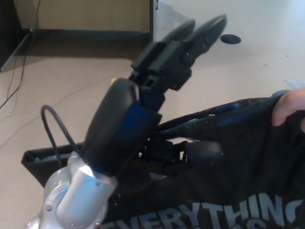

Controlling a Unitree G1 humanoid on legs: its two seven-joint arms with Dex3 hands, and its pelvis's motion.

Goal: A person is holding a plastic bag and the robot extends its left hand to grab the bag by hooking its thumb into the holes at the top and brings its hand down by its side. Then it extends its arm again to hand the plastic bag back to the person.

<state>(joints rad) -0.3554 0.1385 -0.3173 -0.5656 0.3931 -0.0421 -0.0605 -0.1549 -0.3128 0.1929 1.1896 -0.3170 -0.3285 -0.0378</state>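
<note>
head view: pale worktop (248, 62) with a dark round hole (230, 39) at 1 o'clock, black cable (19, 71) on the floor at 10 | plastic bag (228, 171) at 5 o'clock, white print "EVERYTHING", a person's hand (289, 106) holding its top edge at 3 | my left hand (162, 95) centre, two fingers (190, 36) stretched out together toward 1, thumb (198, 151) in front of the bag's top.

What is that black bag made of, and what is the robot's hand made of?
The bag looks like thin plastic film: it is glossy, crinkles into soft folds along its top edge, and has pale printed letters. The left hand looks like hard moulded plastic, matte black with a blue part, and its wrist looks like shiny silver metal, though that could be painted plastic.
</note>
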